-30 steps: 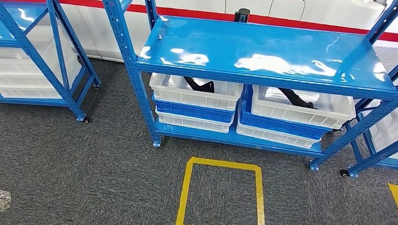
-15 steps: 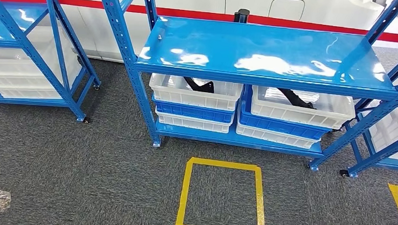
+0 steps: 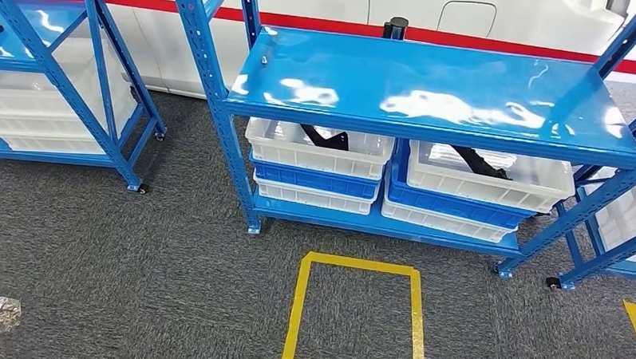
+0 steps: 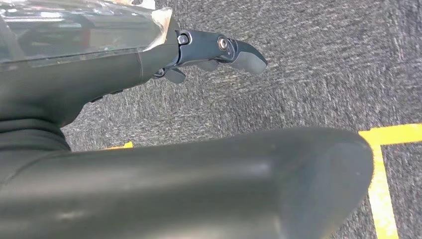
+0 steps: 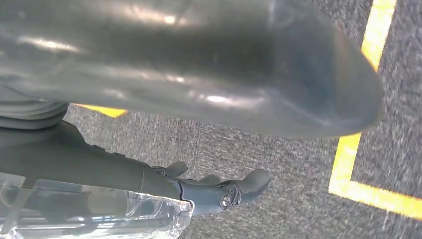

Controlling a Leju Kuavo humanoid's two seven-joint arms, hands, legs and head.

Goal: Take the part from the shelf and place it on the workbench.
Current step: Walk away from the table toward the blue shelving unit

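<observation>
- The grey carpet floor (image 3: pixel 136 277) runs under everything, and a yellow taped square (image 3: pixel 356 316) is marked on it near the robot, just in front of the middle rack.
- The blue shelf (image 3: pixel 430 88) stands ahead, its glossy top board bare and catching the ceiling lights; more blue racks (image 3: pixel 55 82) stand to the left and at the far right edge.
- On the shelf's lower level sit two stacks of crates side by side: a white crate (image 3: pixel 320 152) tops the left stack and another white crate (image 3: pixel 490 181) tops the right, each over a blue crate (image 3: pixel 315 182) and a further white one.
- A black part (image 3: pixel 326 137) lies in the left top crate, and a second black part (image 3: pixel 479 159) lies in the right top crate, both partly hidden under the shelf board.
- The left hand (image 4: pixel 219 50) hangs over the carpet with its fingers stretched out and holds nothing.
- The right hand (image 5: pixel 219 191) hangs likewise over the carpet beside the yellow tape, fingers extended and empty.
</observation>
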